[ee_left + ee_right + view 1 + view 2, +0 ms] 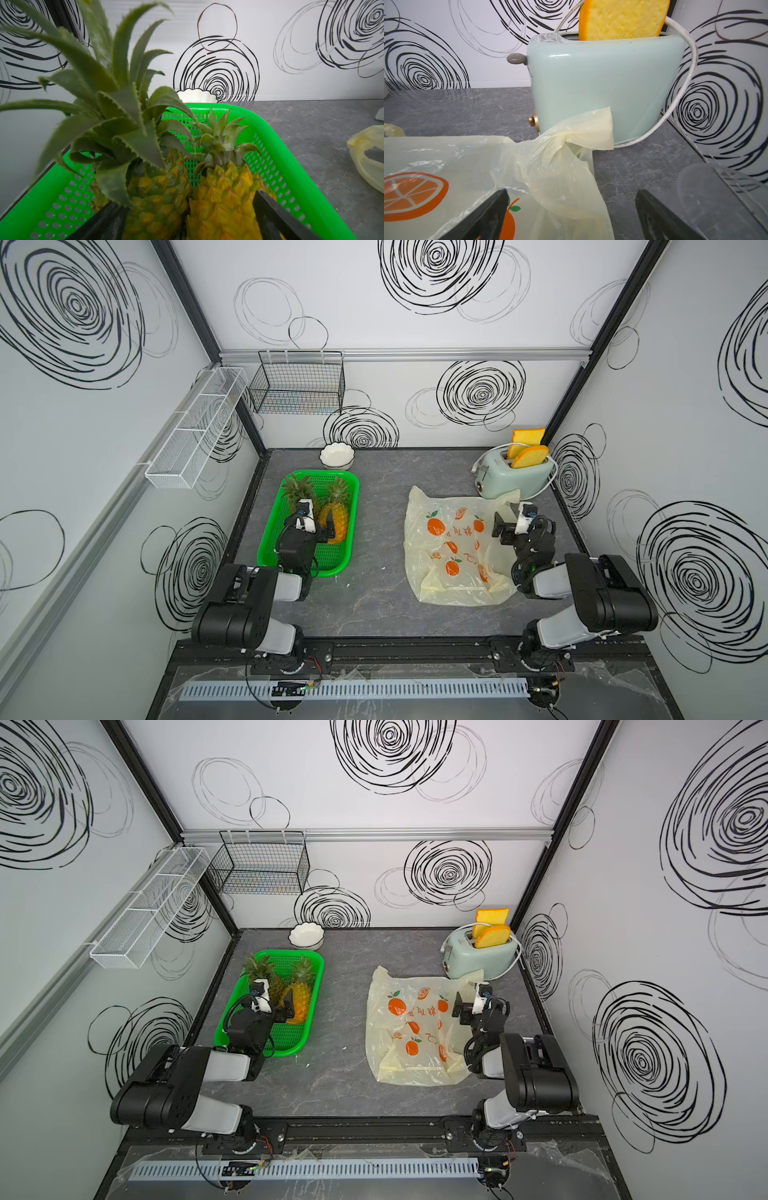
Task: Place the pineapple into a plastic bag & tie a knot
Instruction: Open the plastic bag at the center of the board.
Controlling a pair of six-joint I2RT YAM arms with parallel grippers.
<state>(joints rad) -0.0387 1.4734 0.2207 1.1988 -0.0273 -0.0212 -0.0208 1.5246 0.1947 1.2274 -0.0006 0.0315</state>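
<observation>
Grey tabletop [374,531] held the plastic bag [453,547] flat right of centre, its edge under my right gripper [502,530], fingers apart, while my left gripper [316,526], fingers wide too, hung over two pineapples [337,514] in the green basket [328,562] at left.

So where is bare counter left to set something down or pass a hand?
Free: the lane between green basket and plastic bag, the back stretch between white bowl and toaster, the front strip along the mounting rail. Crowded: the basket, two pineapples plus left gripper; the bag-toaster corner, right gripper hovering there.
</observation>
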